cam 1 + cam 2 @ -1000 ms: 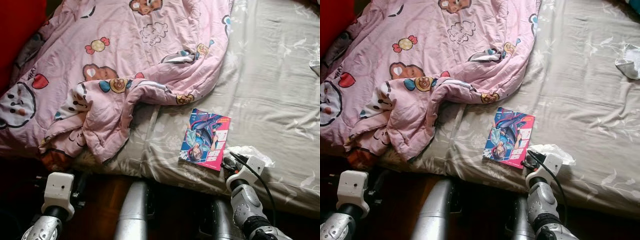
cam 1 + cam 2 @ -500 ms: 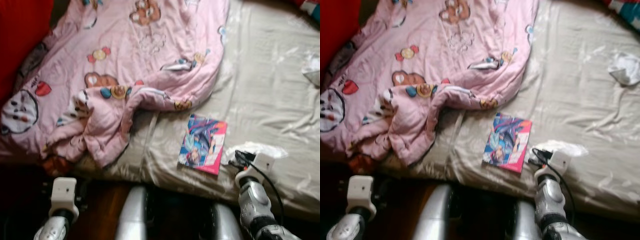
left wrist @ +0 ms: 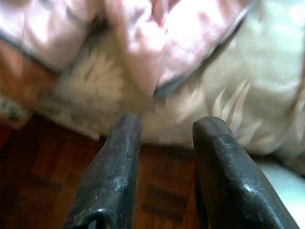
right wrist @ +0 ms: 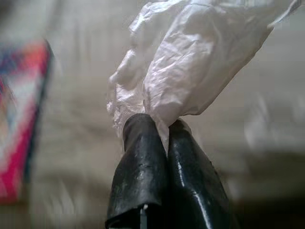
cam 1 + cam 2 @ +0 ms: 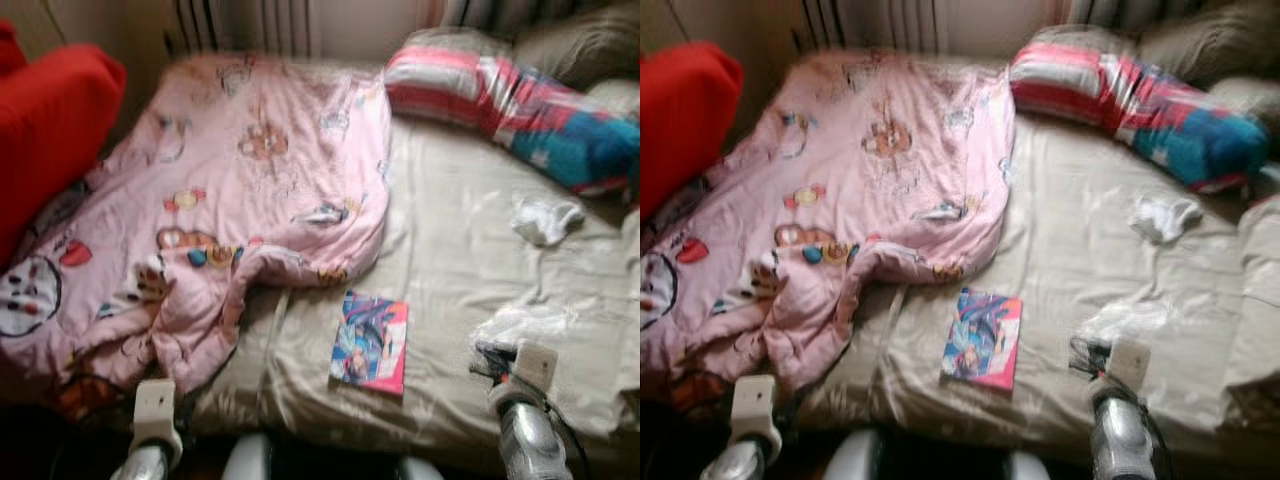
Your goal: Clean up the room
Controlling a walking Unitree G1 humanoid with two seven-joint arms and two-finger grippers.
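Note:
A crumpled clear plastic bag (image 4: 200, 62) is held up above the beige bed sheet (image 5: 450, 250) near its front edge, and my right gripper (image 4: 162, 126) is shut on the bag's lower end. In the left eye view that gripper (image 5: 487, 362) sits at the bag (image 5: 520, 322), right of a colourful comic book (image 5: 370, 342) lying flat on the sheet. My left gripper (image 3: 167, 125) is open and holds nothing; it hangs low by the bed's front edge, under the hanging pink blanket (image 5: 250, 180), above the wooden floor.
A small white crumpled cloth (image 5: 543, 218) lies farther back on the sheet. A striped pillow (image 5: 510, 100) is at the head of the bed. A red cushion (image 5: 50, 120) stands at the left. The pictures are blurred.
The camera has tilted up, so the pillow and the wall behind the bed have come into view. My right gripper stays shut on the plastic bag.

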